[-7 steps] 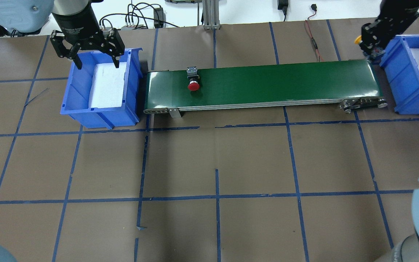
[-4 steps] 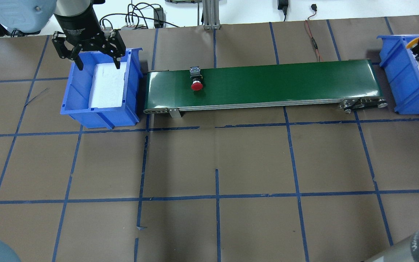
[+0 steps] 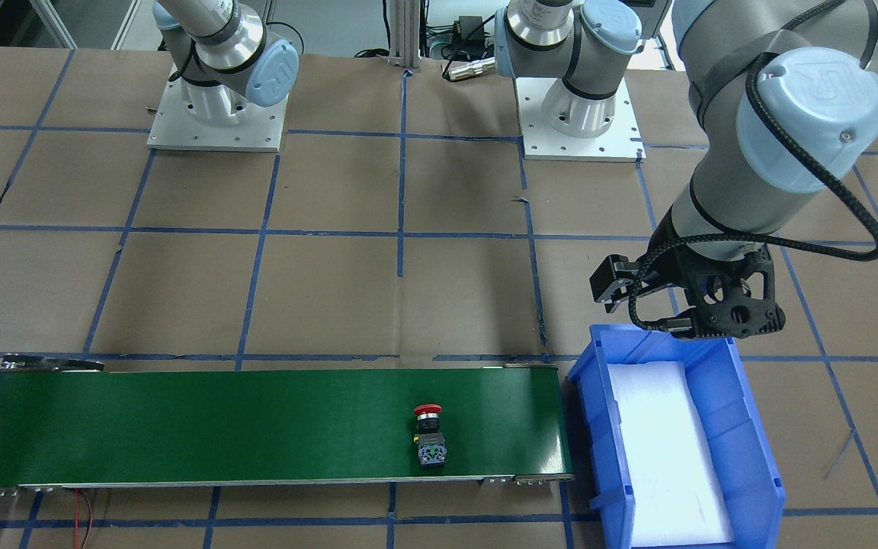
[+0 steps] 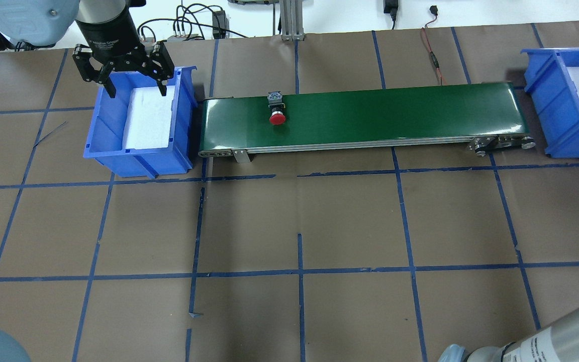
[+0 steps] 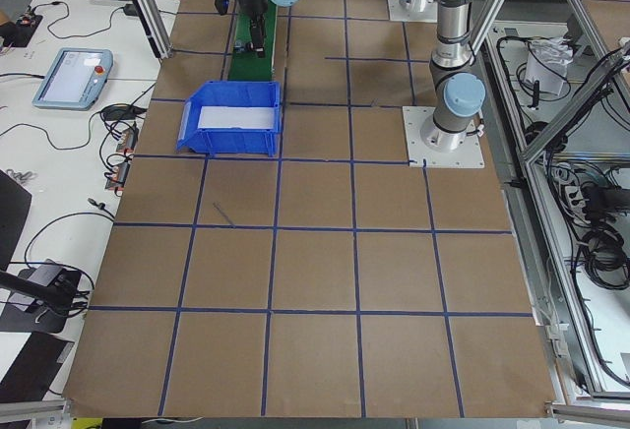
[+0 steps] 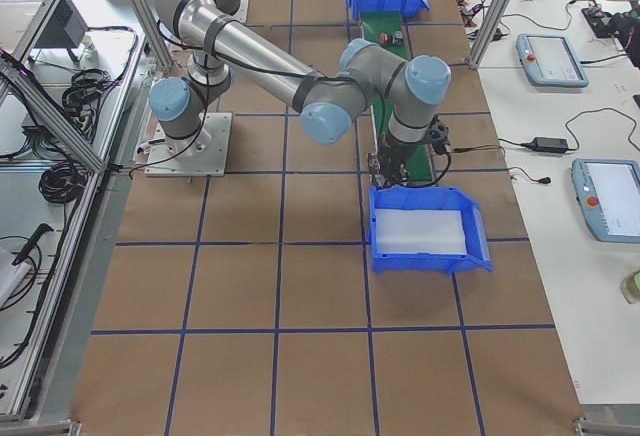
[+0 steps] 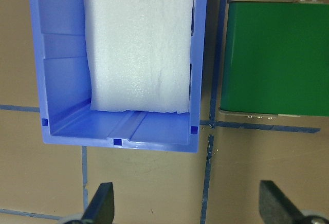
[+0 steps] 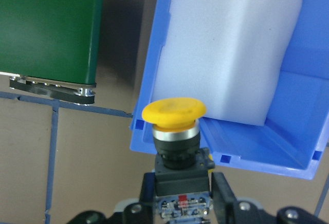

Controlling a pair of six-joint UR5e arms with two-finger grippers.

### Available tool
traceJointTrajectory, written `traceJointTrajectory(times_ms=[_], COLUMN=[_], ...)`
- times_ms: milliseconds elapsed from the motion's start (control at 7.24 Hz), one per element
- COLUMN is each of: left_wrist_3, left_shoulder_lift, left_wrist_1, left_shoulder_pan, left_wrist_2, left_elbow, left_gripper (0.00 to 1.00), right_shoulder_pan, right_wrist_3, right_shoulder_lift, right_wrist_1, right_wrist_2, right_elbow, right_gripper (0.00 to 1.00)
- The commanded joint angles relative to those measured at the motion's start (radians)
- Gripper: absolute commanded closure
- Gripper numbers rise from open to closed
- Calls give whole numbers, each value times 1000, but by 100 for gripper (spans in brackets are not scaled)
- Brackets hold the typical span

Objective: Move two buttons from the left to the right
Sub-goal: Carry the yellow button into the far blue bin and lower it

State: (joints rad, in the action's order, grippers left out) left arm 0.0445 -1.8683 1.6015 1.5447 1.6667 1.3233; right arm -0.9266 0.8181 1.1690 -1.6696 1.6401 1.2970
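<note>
The right gripper (image 8: 183, 196), fingers clamped on the yellow button (image 8: 175, 112), should pass the right bin (image 8: 154, 75) rim, which it seems to hang over, and lower onto foam before releasing. The red button (image 4: 277, 113) lies on the belt (image 4: 395, 113), upper centre. The left gripper (image 4: 136, 90), upper left, has its fingers wide. Two buttons, two bins, one belt.
</note>
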Motion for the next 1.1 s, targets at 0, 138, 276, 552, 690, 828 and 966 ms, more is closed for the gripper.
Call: traceJointTrajectory(times_ms=[0,138,276,552,690,828,966], left_wrist_3=[0,0,0,0,0,0,0], left_shoulder_lift=[1,1,0,0,0,1,1], left_wrist_1=[0,2,0,0,0,0,0], left_shoulder_pan=[0,0,0,0,0,0,0], left_wrist_2=[1,1,1,1,-1,-1,-1], left_elbow=[1,1,1,-1,-1,-1,-1], left_gripper=[0,0,0,0,0,0,0], right_shoulder_pan=[32,32,31,31,26,25,25], right_wrist_3=[19,18,18,16,16,15,15], right_shoulder_lift=[-52,-74,-106,-152,-155,-161,-182], right_wrist_1=[-42,-80,-134,-169,-179,-199,-209], right_wrist_2=[-2,-2,-2,-2,-2,-2,-2], right_elbow=[-5,1,7,-4,-4,7,4], right_gripper=[93,93,93,93,93,92,93])
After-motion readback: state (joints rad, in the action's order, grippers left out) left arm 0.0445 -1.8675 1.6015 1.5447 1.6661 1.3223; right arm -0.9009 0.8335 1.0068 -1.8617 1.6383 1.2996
